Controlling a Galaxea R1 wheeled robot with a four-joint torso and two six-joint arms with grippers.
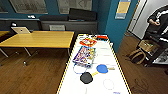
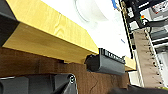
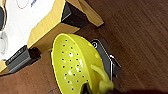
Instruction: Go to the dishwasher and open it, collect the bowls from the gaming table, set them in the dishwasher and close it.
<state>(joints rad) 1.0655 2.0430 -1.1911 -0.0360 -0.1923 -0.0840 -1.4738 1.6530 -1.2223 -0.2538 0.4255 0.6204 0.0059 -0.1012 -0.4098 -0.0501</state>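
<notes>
Yellow-green and dotted with holes, a bowl point(image 3: 75, 65) fills the lower centre of the right wrist view, clamped in the right gripper point(image 3: 100, 86). White-topped, the gaming table point(image 1: 110, 57) runs up the middle of the head view, carrying a blue bowl point(image 1: 102, 68) and a black bowl point(image 1: 86, 77). I can't read any lettering. A person point(image 1: 157, 20) stands upper right.

A black bowl point(image 1: 86, 77) and a blue bowl point(image 1: 102, 68) sit close together on the long white gaming table point(image 1: 105, 53).
</notes>
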